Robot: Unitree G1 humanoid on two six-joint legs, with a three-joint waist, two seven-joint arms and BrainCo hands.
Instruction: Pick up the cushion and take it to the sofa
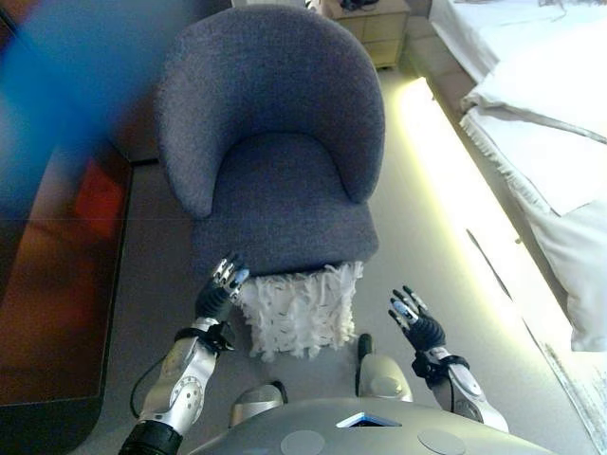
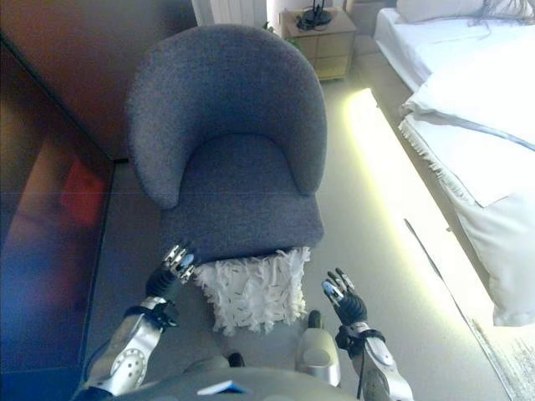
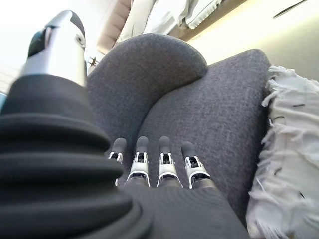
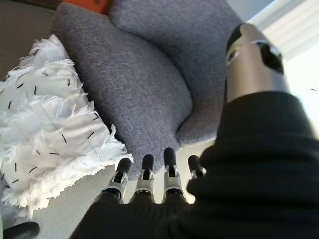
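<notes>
Left eye view shows the white fringed cushion standing on the grey floor, leaning against the front of the grey armchair. The left hand is just beside the cushion's left edge with its fingers straight and holding nothing, while the right hand hovers apart on the cushion's right, fingers likewise extended and empty. A white bed lies to the right past the lit strip of floor.

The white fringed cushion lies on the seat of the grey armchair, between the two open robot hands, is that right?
Not on the seat: the eye views show the white fringed cushion on the floor, leaning against the front of the grey armchair. It is between the open left robot hand and right robot hand.
</notes>
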